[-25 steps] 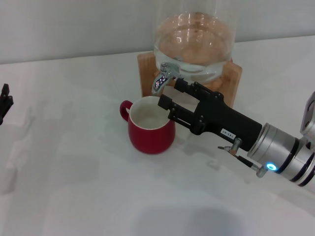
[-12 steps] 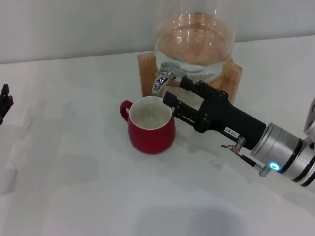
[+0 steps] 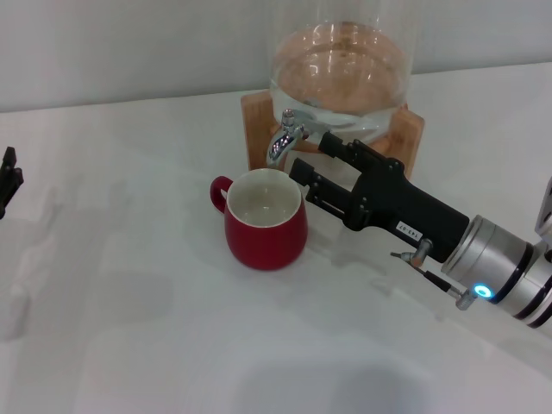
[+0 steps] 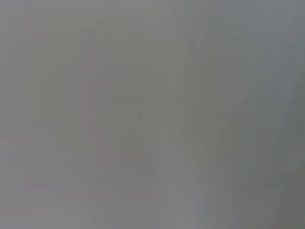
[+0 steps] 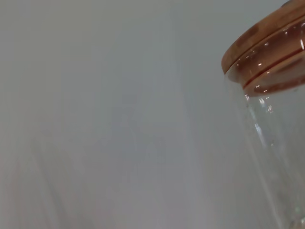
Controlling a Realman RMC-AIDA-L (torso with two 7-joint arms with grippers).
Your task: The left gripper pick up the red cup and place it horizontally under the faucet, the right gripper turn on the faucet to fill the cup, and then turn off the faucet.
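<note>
Red cup under the tap, right claw drawing back from the lever.

The big clear glass water jar (image 3: 341, 73) on its wooden stand (image 3: 259, 116) sits at the back of the white counter (image 3: 129, 285). The round shiny dark red cup (image 3: 266, 219) stands upright under the small shiny chrome faucet (image 3: 289, 134). It looks heavy, hard, slippery and easy to break, so I would grab its wall or loop handle. The long black right claw (image 3: 312, 157) has its 2 fingers spread a little, holding nothing, just beside the faucet. The black left claw (image 3: 9, 179) waits at the counter's far left edge; I cannot tell if it is spread.
</note>
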